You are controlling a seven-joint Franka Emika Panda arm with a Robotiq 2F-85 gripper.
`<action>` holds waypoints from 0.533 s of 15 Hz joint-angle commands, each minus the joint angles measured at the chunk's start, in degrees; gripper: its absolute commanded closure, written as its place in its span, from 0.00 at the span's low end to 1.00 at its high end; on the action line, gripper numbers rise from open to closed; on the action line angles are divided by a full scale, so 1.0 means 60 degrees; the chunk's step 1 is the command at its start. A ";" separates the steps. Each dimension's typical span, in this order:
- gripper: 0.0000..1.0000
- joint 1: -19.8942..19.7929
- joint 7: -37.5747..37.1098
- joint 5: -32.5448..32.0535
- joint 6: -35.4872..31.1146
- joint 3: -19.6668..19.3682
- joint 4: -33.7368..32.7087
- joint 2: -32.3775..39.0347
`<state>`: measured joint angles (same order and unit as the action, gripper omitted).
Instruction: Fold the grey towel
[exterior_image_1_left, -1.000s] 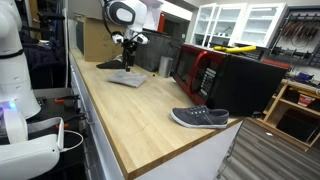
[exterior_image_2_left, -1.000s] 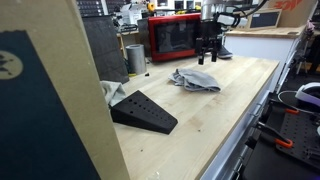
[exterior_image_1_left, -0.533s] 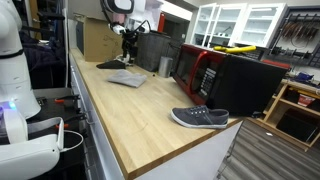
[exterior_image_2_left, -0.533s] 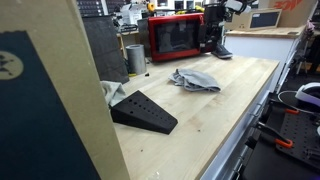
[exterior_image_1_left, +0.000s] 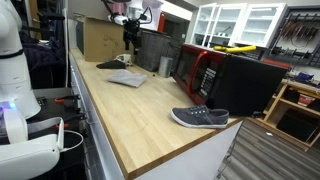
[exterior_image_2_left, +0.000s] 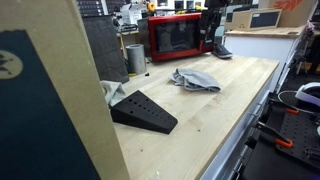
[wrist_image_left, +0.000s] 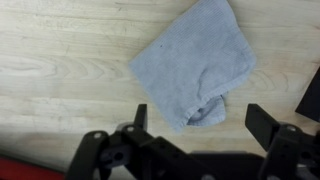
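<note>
The grey towel (wrist_image_left: 195, 62) lies in a loose, doubled-over heap on the wooden table, one corner curled up at its near edge. It also shows in both exterior views, as a small light grey patch (exterior_image_1_left: 127, 79) and a rumpled patch (exterior_image_2_left: 195, 80). My gripper (wrist_image_left: 200, 125) hangs high above the towel, open, with nothing between its fingers (wrist_image_left: 140, 118). In the exterior views the gripper (exterior_image_1_left: 130, 36) (exterior_image_2_left: 212, 33) is well clear of the cloth, up near the top of the picture.
A dark grey shoe (exterior_image_1_left: 200, 117) lies near one end of the table. A black wedge (exterior_image_2_left: 143, 111) sits beside the towel. A red microwave (exterior_image_2_left: 173, 37) and a metal cup (exterior_image_2_left: 135, 58) stand along the back. The table edge (exterior_image_2_left: 240, 140) runs nearby.
The arm has risen straight up from just above the towel, with the gripper still open. The towel has not moved.
</note>
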<state>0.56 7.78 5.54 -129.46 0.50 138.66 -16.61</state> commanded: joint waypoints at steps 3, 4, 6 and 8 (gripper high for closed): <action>0.00 0.0149 -0.0027 -0.0091 0.0022 -0.0082 -0.0031 -0.0381; 0.00 0.0171 -0.0027 -0.0091 0.0025 -0.0080 -0.0032 -0.0463; 0.00 0.0192 -0.0026 -0.0090 0.0025 -0.0077 -0.0032 -0.0519; 0.00 0.0192 -0.0026 -0.0090 0.0025 -0.0078 -0.0030 -0.0518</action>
<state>1.22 7.83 5.23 -129.44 0.49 138.58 -19.72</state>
